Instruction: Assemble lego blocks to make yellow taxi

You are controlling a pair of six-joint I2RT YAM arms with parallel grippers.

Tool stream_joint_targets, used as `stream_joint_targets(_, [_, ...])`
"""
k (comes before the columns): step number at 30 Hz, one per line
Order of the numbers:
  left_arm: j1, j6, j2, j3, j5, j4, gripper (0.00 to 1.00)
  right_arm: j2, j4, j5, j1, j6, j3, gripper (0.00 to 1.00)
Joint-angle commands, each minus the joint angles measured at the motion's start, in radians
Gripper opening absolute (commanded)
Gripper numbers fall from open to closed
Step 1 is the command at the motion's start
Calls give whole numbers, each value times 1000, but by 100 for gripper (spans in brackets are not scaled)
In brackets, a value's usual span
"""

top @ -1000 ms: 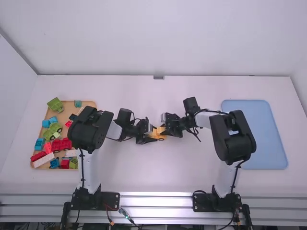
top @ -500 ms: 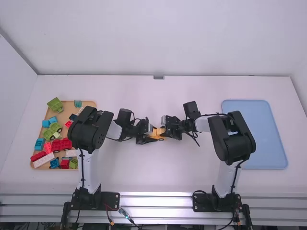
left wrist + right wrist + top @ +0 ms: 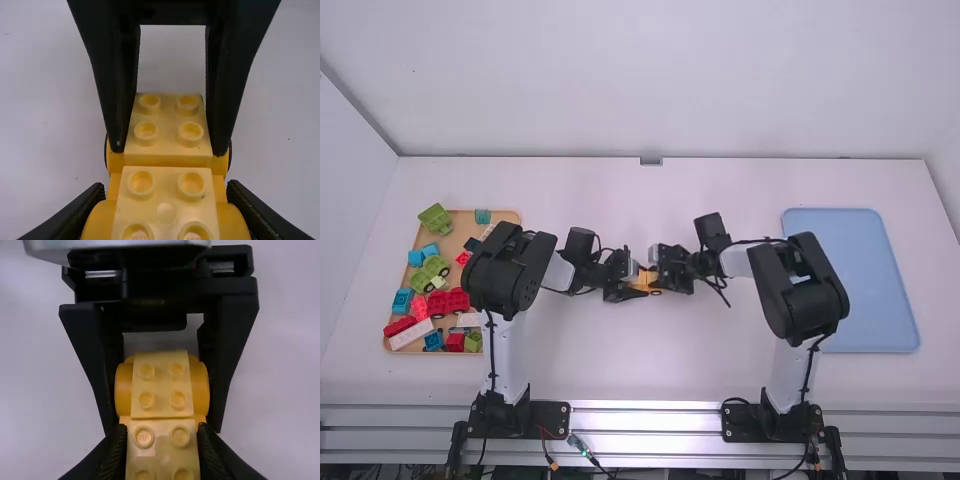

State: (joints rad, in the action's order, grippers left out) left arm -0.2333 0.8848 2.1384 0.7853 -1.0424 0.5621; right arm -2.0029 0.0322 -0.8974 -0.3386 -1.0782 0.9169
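I find the yellow block assembly [image 3: 167, 180] between my two grippers, studs up: my left gripper [image 3: 633, 285] is closed on its rounded end, and my right gripper [image 3: 658, 279] is closed on the opposite end, fingers touching both sides.

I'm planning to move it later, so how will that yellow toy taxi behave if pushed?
The yellow toy taxi will probably feel stiff: its studded blocks look like hard plastic with crisp edges. Once released, it may roll easily, given the dark wheel at its side. Its smooth, rounded fenders could feel a bit slippery.
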Motion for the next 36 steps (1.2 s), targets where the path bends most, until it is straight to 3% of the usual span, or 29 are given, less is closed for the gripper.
stream_joint_targets(1, [-10, 10, 14, -7, -16, -5, 54, -21, -9, 34, 4, -3, 8, 49])
stream_joint_targets(3, [-6, 10, 14, -8, -15, -5, 54, -21, -13, -18, 19, -2, 19, 70])
stream_joint_targets(6, [-10, 2, 14, -5, -13, -5, 54, -18, -12, -133, 42, -3, 42, 83])
stream_joint_targets(11, [-2, 2, 14, 0, -15, -8, 53, -6, -17, -286, 79, -45, 76, 87])
stream_joint_targets(12, [-3, 3, 14, 0, -14, -7, 53, -5, -17, -305, 87, -47, 79, 85])
stream_joint_targets(13, [-3, 3, 14, 0, -14, -7, 53, -5, -16, -312, 92, -43, 82, 67])
stream_joint_targets(14, [-2, 2, 14, 0, -14, -8, 53, -5, -27, -306, 100, -43, 82, 0])
stream_joint_targets(21, [-3, 2, 14, 0, -13, -6, 53, -6, -126, -108, 63, -47, 60, 0])
stream_joint_targets(30, [-2, 2, 14, 2, -13, -5, 51, -15, -115, 60, -5, 30, 37, 0])
stream_joint_targets(36, [-3, 2, 14, 2, -12, -7, 49, -108, -70, 88, -8, 62, 37, 0])
